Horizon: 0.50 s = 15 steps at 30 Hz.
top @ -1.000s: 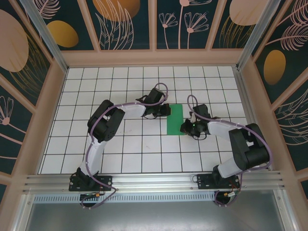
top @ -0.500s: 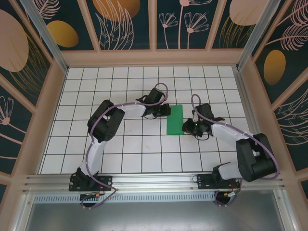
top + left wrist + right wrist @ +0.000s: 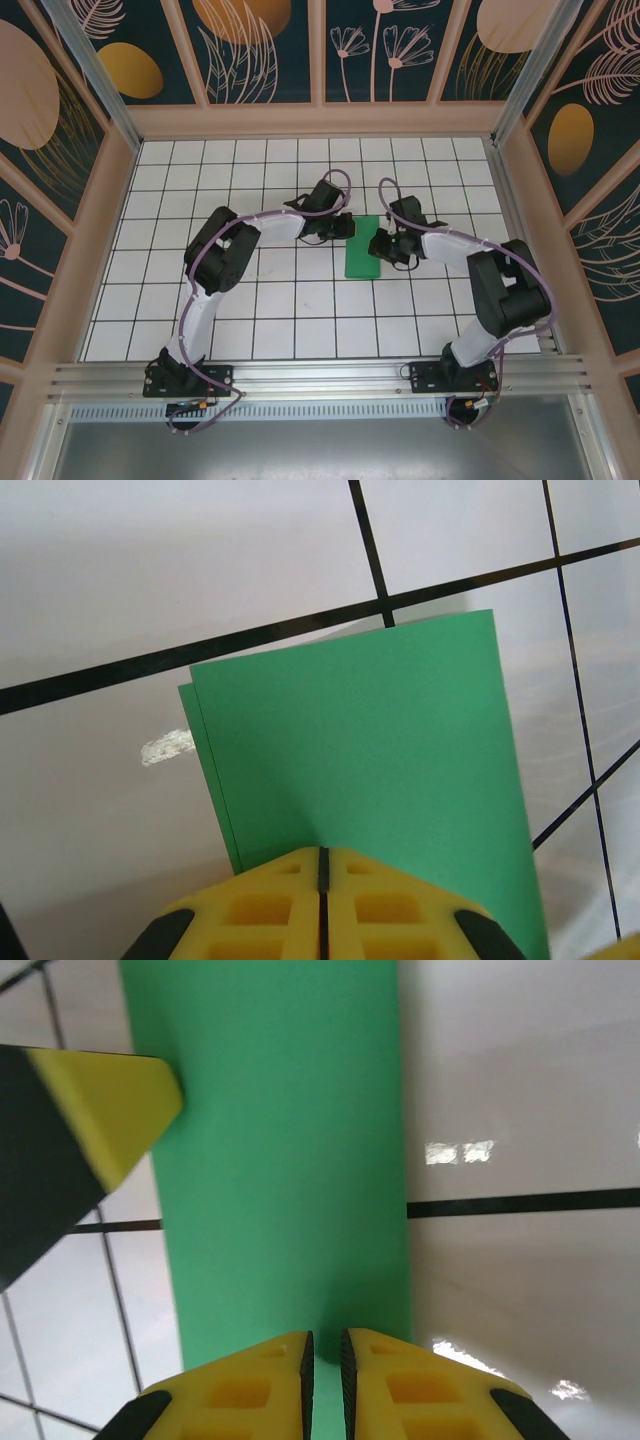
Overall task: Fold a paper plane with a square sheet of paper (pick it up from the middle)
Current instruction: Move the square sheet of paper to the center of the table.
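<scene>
The square sheet of paper (image 3: 360,250) lies folded in half on the white grid table, a green rectangle between both arms. My left gripper (image 3: 346,228) rests its shut yellow fingertips on the sheet's far left part; in the left wrist view the paper (image 3: 380,750) spreads flat beyond the left gripper (image 3: 322,852), with a lower layer peeking out along its left edge. My right gripper (image 3: 379,247) sits at the sheet's right edge. Its tips stand over the paper (image 3: 290,1160), the right gripper (image 3: 322,1338) showing only a thin slit with nothing pinched. The left gripper's finger (image 3: 100,1120) touches the strip's far side.
The table (image 3: 260,300) is a white tiled surface with black grid lines, boxed in by wooden walls (image 3: 320,120). Both arms bend in toward the middle, their bases at the near rail (image 3: 320,375).
My right gripper has swung from beside the sheet's near right corner up and left to the right edge. The left gripper has stayed put on the paper.
</scene>
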Tool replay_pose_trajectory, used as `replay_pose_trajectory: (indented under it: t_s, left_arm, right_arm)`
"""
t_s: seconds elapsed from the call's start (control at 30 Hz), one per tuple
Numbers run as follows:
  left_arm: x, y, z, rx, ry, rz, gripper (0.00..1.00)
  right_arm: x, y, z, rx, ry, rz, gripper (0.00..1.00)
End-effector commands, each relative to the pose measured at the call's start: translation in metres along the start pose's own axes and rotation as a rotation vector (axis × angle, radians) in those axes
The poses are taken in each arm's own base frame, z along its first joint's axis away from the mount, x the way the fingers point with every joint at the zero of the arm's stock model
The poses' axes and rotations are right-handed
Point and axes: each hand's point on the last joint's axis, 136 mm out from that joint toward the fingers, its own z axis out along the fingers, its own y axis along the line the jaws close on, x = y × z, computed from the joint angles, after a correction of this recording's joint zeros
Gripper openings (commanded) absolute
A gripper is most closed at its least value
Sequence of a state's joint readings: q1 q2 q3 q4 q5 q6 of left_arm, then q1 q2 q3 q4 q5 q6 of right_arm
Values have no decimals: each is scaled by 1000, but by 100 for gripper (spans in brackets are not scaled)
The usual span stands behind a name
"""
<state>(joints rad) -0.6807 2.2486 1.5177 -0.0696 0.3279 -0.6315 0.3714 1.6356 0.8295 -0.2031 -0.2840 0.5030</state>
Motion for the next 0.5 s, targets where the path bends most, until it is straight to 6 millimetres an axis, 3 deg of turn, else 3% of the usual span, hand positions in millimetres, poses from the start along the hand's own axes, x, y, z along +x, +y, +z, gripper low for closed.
replay_pose_trajectory:
  t_s: [0.0,0.2,0.37,0.47]
  left_arm:
    - [12,33,2,-121,46,-21,12]
    - [-24,4,-33,-53,-68,1,27]
    - [-37,4,-59,5,-140,-40,42]
    - [-34,12,-65,53,-146,-90,43]
  right_arm:
    - [-9,9,7,-10,-18,-39,17]
    - [1,22,18,-50,21,-58,18]
    - [7,40,28,-98,45,-98,18]
    - [8,50,34,-127,61,-123,17]
